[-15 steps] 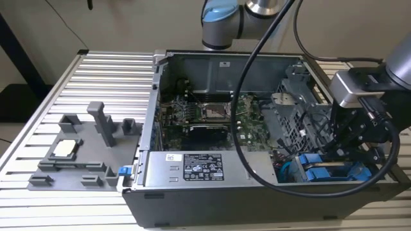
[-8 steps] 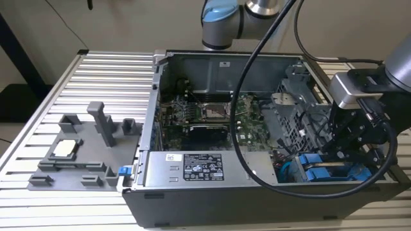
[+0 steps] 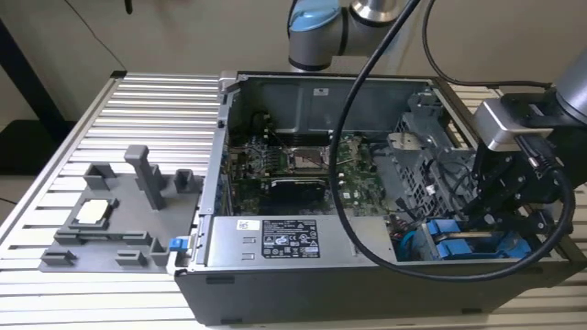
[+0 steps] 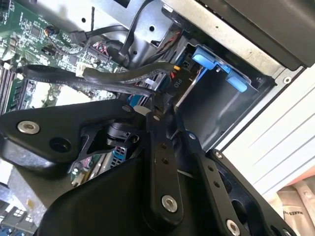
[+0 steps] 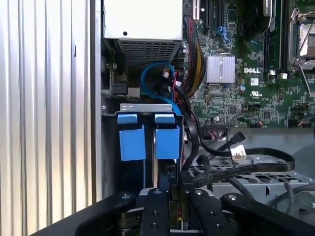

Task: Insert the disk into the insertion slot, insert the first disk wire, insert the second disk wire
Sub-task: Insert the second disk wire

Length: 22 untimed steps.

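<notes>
Fingers (image 5: 155, 209) of the gripper (image 5: 170, 189) are drawn close together and pinch a black plug (image 4: 173, 81) on the end of a dark wire (image 4: 123, 77), as the second wrist view shows it. The plug sits at the mouth of the insertion slot (image 5: 147, 107), a grey sheet-metal cage in the corner of the open computer case (image 3: 303, 292) nearest the exterior view's right.

The disk (image 5: 167, 141) is already seated in that slot. Its bright blue plastic carrier faces outward, with a square blue tab and a smaller blue clip above it. Its metal body is hidden inside the cage. Just beside it, touching or nearly so, stands a second blue carrier (image 5: 132, 142) of the same shape. The gripper is lined up with the disk rather than with its neighbour.

A thin blue cable (image 5: 155, 78) loops above the cage, and a bundle of black wires (image 5: 189, 132) runs along the side of the disk towards the green circuit board (image 5: 246, 93). A grey parts tray (image 3: 110, 220) lies on the ribbed table (image 3: 137, 103), close beside the case.
</notes>
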### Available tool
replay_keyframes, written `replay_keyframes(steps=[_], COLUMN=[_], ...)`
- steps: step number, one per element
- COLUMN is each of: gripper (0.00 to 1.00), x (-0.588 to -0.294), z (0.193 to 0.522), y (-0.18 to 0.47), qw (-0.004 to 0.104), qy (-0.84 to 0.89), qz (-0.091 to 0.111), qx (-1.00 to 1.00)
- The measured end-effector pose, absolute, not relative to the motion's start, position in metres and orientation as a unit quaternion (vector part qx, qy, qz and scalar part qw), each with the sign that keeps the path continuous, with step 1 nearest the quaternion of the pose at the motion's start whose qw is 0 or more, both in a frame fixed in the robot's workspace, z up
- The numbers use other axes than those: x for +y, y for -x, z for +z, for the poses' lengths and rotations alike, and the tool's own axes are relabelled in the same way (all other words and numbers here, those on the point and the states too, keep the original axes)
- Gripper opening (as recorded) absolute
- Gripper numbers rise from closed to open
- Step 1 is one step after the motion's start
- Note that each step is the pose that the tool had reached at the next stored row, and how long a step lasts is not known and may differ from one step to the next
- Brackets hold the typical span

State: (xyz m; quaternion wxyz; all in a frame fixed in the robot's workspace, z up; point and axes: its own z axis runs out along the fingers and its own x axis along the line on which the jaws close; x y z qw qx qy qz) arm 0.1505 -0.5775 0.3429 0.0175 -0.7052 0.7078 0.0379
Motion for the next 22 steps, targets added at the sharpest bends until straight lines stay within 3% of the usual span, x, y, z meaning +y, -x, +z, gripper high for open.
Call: replay_keyframes(steps=[15,22], gripper=[0.24,0.24], x=[-0.578,-0.578], z=[0.377,0.378], y=[-0.151,-0.151], qw=[0.018,0.017], qy=[0.702,0.702], qz=[0.038,0.038], qx=[0.711,0.711])
